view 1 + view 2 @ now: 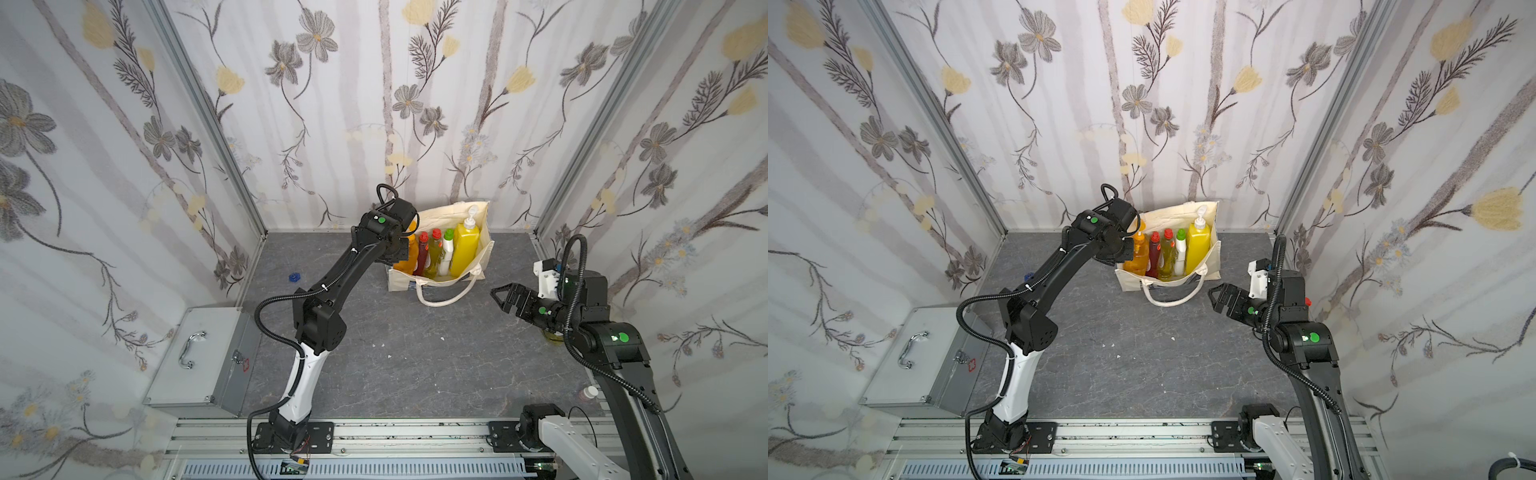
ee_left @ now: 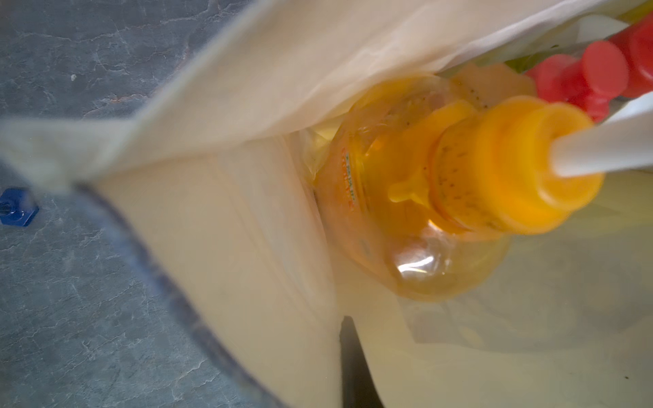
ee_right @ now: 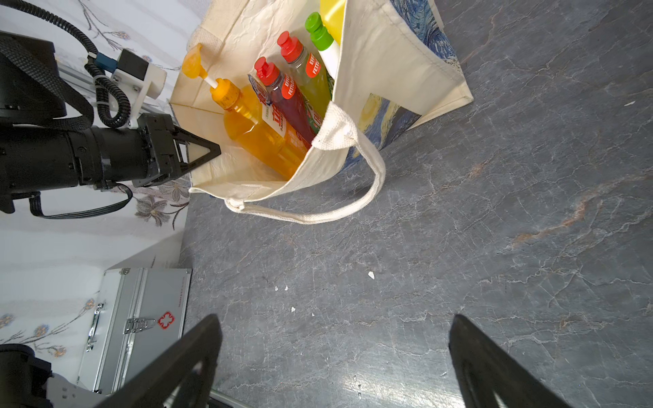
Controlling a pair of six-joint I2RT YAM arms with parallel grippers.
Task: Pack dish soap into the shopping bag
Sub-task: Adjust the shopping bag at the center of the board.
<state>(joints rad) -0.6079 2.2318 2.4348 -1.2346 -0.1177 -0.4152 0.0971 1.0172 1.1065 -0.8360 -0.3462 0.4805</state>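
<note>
Left gripper (image 3: pixel 212 150) jaws together, tip at the left end of the bag (image 1: pixel 399 281), just beside the orange pump bottle (image 3: pixel 261 134); cannot tell whether cloth is pinched. Right gripper (image 3: pixel 335 318) jaws wide apart, empty, above the table (image 1: pixel 415 353) to the right of the bag. Bag stands at the table's far edge, mid-width, with five upright in a row inside: orange pump bottle, red bottle (image 3: pixel 293 106), yellow-green bottle (image 3: pixel 318 84), white bottle (image 3: pixel 330 56), yellow pump bottle (image 1: pixel 465 245).
</note>
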